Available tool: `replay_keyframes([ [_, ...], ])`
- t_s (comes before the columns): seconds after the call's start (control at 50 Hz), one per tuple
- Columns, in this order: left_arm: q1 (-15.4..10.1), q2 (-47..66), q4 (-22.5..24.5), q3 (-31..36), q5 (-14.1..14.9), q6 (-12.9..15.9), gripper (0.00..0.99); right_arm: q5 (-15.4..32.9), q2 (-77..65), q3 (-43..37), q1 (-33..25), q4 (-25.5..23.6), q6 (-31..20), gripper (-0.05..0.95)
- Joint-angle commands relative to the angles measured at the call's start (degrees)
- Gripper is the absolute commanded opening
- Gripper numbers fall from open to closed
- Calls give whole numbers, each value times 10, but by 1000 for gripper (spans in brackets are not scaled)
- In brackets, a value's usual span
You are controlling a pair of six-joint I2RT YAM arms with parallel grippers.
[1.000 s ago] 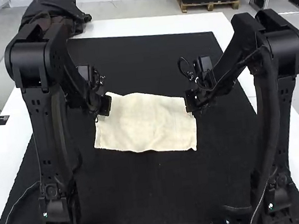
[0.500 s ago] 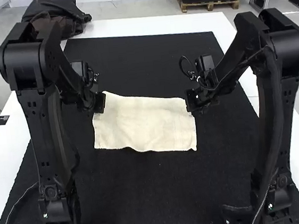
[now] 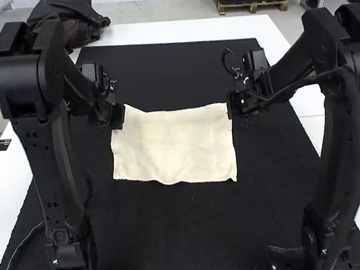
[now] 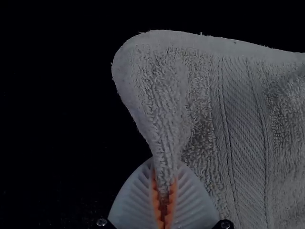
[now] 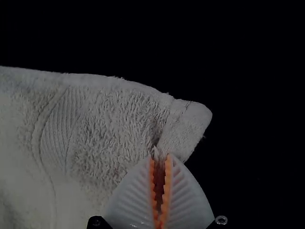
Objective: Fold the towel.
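On black matting (image 3: 197, 236), white table (image 3: 188, 29) beneath — left pincer (image 3: 120, 117) and right pincer (image 3: 232, 105) grip the towel (image 3: 175, 147).

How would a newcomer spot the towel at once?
Find the white table, then its black mat. The towel is the wide, roughly rectangular cloth spread there between the left end effector and right end effector. Its cream colour sets it apart from the mat and the dark bundle at the table's far left.
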Motion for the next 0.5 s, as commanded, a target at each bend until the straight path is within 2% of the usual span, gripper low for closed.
replay_keyframes([
  [0.0, 6, -34, -18, 13, 11, -4, 28, -8, -36, -11, -10, -13, 0, -23],
  [0.12, 7, -62, -41, 5, 19, -4, 28, -18, -57, -24, -10, -20, 2, -23],
  [0.48, 4, -144, -56, -48, 17, -14, 28, -38, -119, -42, -10, -81, -1, -23],
])
